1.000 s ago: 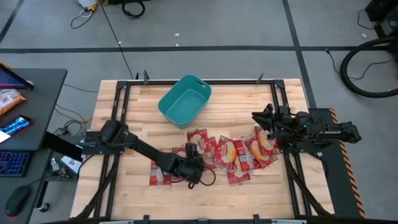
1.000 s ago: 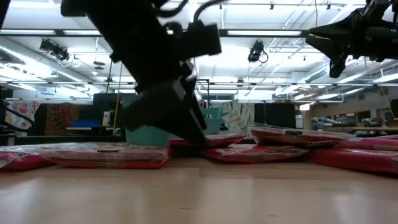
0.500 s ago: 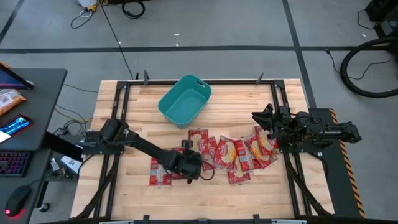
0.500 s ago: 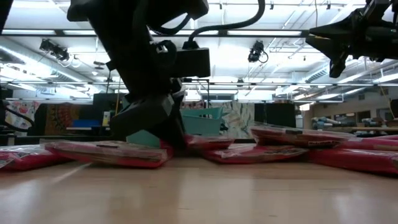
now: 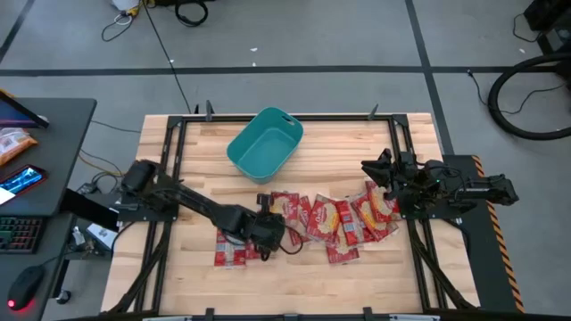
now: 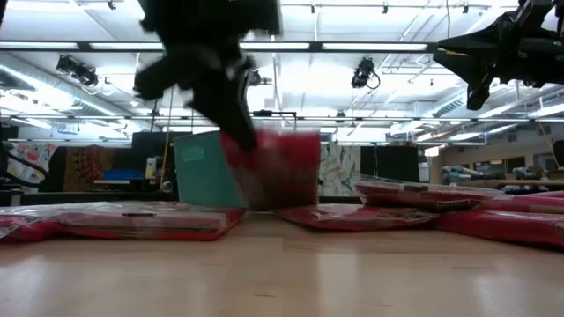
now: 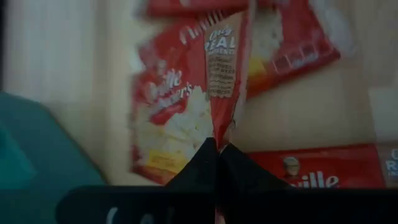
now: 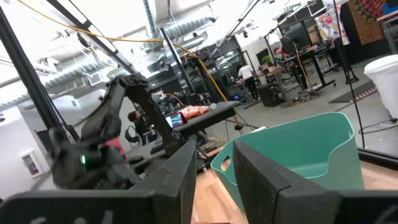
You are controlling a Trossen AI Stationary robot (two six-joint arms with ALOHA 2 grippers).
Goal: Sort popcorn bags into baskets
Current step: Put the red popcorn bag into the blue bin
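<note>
Several red popcorn bags [image 5: 335, 221] lie flat and overlapping on the wooden table's middle and right, and two more bags lie to the left. The teal basket [image 5: 265, 144] stands at the far middle. My left gripper [image 5: 265, 234] is over the left end of the pile, shut on one popcorn bag [image 6: 280, 167] that hangs below it. My right gripper [image 5: 379, 171] hovers over the table's right side above the pile's right end; it is open, with nothing between its fingers [image 8: 186, 177]. My left gripper pinches the bag's thin upper edge [image 7: 219, 127] between its two fingertips [image 7: 202, 163]. The fingers come from above, pointing down. The bag hangs on edge below them, blurred, with its lower end [image 6: 282, 204] near the lying bags. Whether it is clear of them cannot be told.
Bare wood lies along the near edge [image 5: 294, 281] and at the far left [image 5: 192, 143]. Black frame rails [image 5: 169, 152] run down both sides of the table. A dark side desk [image 5: 36, 178] with an orange packet stands left of the table.
My left gripper has shut on a bag at the pile's left end, then risen and shifted slightly toward the table's left. The bag has come up from lying flat and now hangs on edge.
</note>
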